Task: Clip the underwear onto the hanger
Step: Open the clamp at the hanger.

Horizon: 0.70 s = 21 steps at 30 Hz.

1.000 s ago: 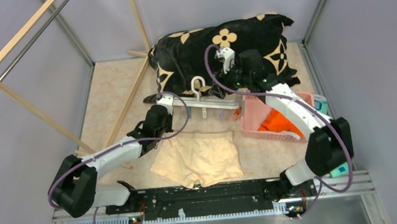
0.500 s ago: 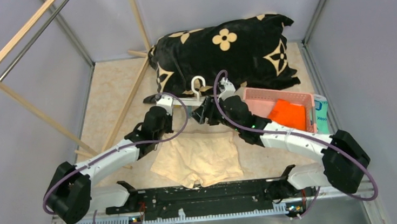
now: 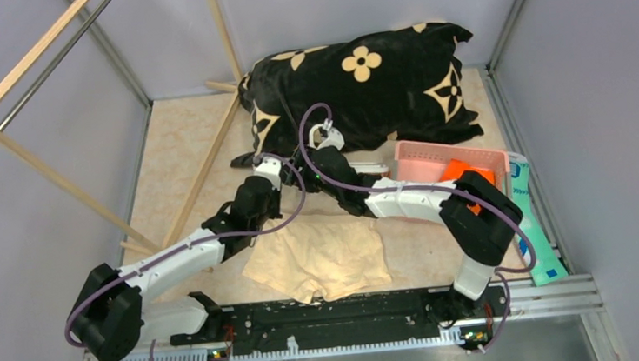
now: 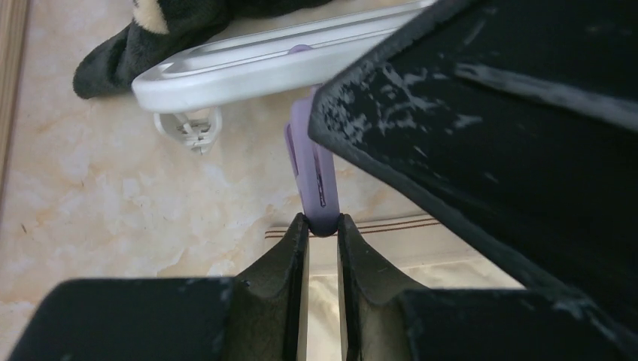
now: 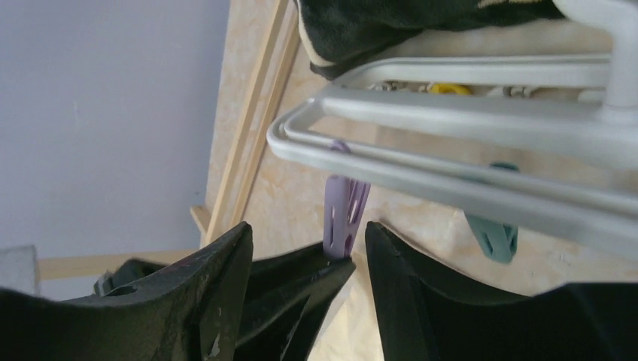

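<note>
Arm (image 3: 414, 200) swung right pincer (image 5: 307, 237) beside purple clip (image 5: 342, 207).

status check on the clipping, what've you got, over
Left fingers shut on purple clip under hanger. Right fingers open, close beside it. Underwear flat on table, not clipped. Right arm crowds its waistband.

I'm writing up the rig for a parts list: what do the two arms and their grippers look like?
Both the left arm and right arm have white tubular links joined by bulky black joint housings. A thin purple cable loops loosely along each. The left gripper and right gripper have matte black, tapering fingers. No markings show.
</note>
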Each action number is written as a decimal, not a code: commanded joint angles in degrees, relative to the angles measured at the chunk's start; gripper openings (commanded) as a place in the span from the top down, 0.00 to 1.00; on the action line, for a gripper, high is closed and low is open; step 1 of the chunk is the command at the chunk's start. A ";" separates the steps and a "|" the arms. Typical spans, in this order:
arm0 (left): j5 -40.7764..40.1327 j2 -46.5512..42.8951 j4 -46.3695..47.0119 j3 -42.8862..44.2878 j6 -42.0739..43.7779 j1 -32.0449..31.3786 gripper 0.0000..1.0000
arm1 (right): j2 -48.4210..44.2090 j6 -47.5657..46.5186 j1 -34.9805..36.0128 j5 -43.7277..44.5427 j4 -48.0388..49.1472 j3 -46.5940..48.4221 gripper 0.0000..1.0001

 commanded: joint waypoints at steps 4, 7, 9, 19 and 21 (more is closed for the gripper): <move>-0.30 -2.35 1.25 -0.60 -0.49 -1.06 0.92 | 6.58 -0.01 1.18 -2.25 1.53 7.10 0.46; -0.48 -2.58 1.17 -0.71 -0.49 -1.11 0.92 | 8.49 -1.36 1.72 -2.28 -1.68 9.79 0.47; -0.45 -2.74 1.24 -0.71 -0.61 -1.16 0.92 | 9.71 -1.84 2.05 -2.14 -3.13 11.06 0.48; 0.18 -5.12 1.50 -1.94 -1.51 -1.51 0.92 | 13.17 -2.06 2.25 -1.25 -3.50 13.42 0.66; 0.28 -5.76 1.73 -2.34 -1.62 -1.51 0.92 | 13.53 -2.11 2.24 -1.37 -3.58 13.64 0.67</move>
